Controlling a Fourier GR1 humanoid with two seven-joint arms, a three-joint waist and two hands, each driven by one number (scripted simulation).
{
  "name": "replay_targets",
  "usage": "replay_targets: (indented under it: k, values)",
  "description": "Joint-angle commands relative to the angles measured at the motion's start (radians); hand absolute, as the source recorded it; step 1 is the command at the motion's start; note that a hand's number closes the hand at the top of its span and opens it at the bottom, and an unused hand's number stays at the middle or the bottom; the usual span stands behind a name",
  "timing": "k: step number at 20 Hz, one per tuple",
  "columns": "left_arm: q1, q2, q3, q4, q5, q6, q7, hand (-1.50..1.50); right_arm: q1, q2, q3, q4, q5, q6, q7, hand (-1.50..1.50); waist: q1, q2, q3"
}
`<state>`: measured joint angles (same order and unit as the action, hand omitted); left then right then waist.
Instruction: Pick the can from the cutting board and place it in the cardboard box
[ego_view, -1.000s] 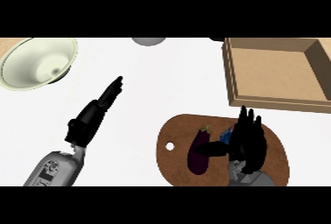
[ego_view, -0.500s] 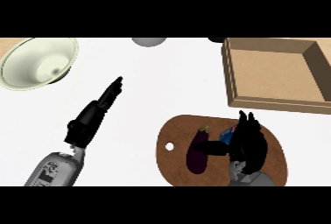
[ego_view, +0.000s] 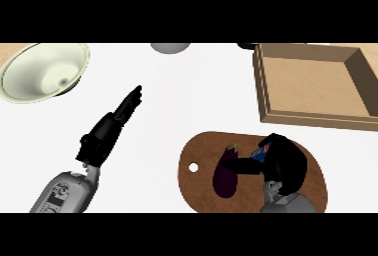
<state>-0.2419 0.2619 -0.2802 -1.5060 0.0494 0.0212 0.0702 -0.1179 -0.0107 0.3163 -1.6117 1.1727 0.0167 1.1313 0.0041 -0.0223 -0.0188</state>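
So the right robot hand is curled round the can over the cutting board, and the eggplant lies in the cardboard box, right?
Not quite. The head view shows the eggplant lying on the cutting board, beside the can that the right robot hand curls round, not in the cardboard box.

Blue can (ego_view: 263, 151) on brown cutting board (ego_view: 198, 186), mostly hidden; open cardboard box (ego_view: 260, 85) beyond

The left hand (ego_view: 103, 136) is black with long thin fingers (ego_view: 131, 100). The left forearm (ego_view: 63, 192) is round and light grey with small dark marks. The right hand (ego_view: 288, 165) is black too, on a grey right forearm (ego_view: 292, 204).
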Motion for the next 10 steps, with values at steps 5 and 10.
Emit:
replay_targets:
  k: [5, 10]
  values:
    - [0.032, -0.001, 0.002, -0.017, -0.002, -0.013, -0.017, 0.0, 0.014, -0.236, 0.06, -0.003, -0.112, 0.111, -0.435, 1.5, 0.01, 0.023, 0.02]
    - [0.009, -0.01, 0.008, -0.031, 0.021, -0.025, 0.022, 0.0, 0.015, -0.455, 0.063, -0.029, -0.178, 0.03, -0.84, 1.5, -0.001, 0.023, 0.022]
